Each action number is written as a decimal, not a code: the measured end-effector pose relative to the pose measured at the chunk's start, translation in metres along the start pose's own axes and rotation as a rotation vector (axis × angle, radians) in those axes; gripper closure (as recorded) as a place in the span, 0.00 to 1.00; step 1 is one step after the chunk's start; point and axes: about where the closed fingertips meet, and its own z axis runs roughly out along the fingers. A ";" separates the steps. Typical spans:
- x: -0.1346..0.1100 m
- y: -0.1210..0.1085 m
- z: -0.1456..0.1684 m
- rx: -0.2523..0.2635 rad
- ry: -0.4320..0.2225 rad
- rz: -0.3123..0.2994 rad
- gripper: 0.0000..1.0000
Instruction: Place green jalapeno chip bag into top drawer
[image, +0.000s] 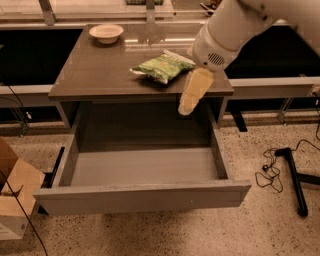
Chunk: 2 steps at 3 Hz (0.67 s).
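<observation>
Camera view: one green jalapeno chip bag, one top drawer; gripper beside bag, state unclear.

The green jalapeno chip bag is light green on the brown table. The top drawer is grey. The cream end effector hangs right of centre.

green jalapeno chip bag: on table, right of centre | bowl: table's far left | top drawer: under table, jutting near | gripper: over table's near-right edge, near-right of bag
</observation>
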 end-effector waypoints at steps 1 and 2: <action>-0.008 -0.017 0.030 0.043 -0.024 0.034 0.00; -0.019 -0.051 0.057 0.127 -0.056 0.069 0.00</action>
